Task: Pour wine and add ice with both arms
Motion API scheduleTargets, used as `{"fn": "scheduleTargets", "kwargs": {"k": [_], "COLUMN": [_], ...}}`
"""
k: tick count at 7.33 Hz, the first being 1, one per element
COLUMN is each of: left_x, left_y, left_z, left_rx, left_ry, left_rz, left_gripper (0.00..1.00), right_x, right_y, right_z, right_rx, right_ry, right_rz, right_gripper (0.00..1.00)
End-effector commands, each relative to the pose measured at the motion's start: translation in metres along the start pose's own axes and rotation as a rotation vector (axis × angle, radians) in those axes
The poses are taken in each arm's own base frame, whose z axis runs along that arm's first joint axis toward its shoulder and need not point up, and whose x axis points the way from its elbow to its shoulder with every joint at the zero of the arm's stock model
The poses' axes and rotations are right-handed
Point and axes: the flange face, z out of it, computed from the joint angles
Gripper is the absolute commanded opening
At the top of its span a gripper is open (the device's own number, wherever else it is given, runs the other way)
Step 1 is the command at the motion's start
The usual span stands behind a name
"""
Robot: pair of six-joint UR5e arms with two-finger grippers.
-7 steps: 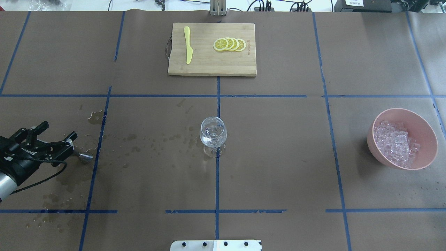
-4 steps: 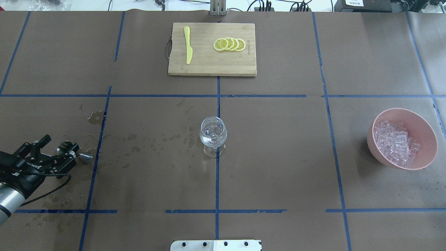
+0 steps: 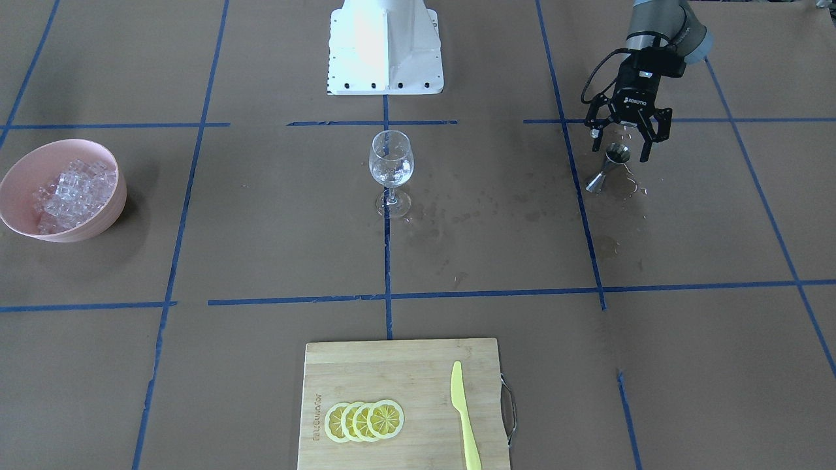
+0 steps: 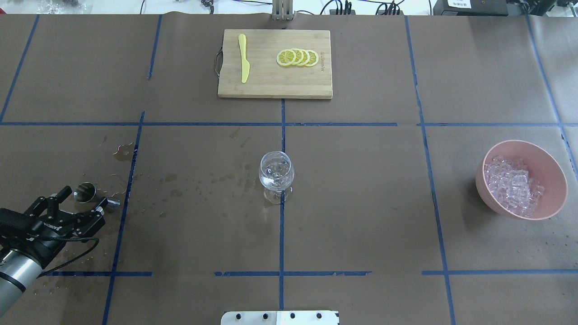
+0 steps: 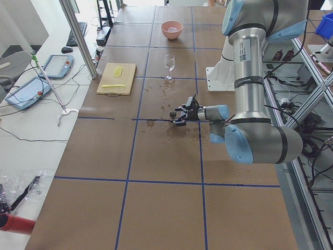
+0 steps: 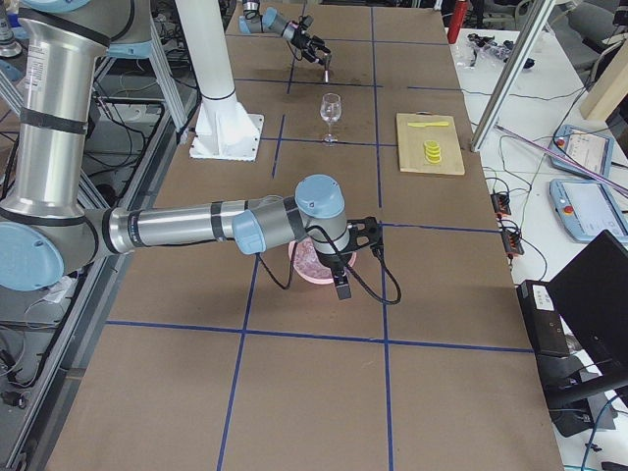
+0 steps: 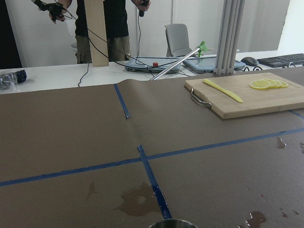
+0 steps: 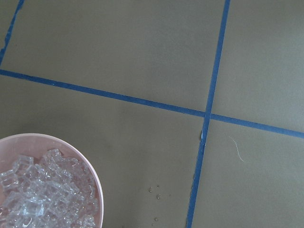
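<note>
underneath, brown paper (image 4: 361, 203) with blue tape (image 4: 281, 234), wet spots (image 4: 123, 153).

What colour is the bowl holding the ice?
The round bowl is pale pink, clearest in the overhead view.

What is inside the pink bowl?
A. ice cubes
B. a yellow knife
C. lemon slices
A: the round pink bowl is heaped with small clear ice cubes.
</note>
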Motion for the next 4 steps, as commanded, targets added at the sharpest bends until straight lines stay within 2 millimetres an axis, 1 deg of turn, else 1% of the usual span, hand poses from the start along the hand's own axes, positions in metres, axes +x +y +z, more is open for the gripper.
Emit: {"fn": "scheduleTargets", "kwargs": {"k": [1, 3, 4], "left_x": [0.007, 0.006, 0.001], "left_y": [0.026, 0.033, 0.037], "left_z": [0.015, 0.018, 0.019], "left_rx": [0.013, 0.011, 0.008], "left_ry": [-0.02, -0.027, -0.033], "left_rz": [-0.01, 0.0, 0.011], "left_gripper": [1.0, 0.99, 0.95], "right_x": [0.0, 0.0, 0.0], "right_y": [0.0, 0.0, 0.0], "right_z": [0.0, 0.0, 0.0], "right_rx": [0.0, 0.0, 0.001], "right_ry": [0.0, 0.0, 0.0], "right_rz": [-0.001, -0.001, 0.0], "right_gripper": [1.0, 1.0, 1.0]}}
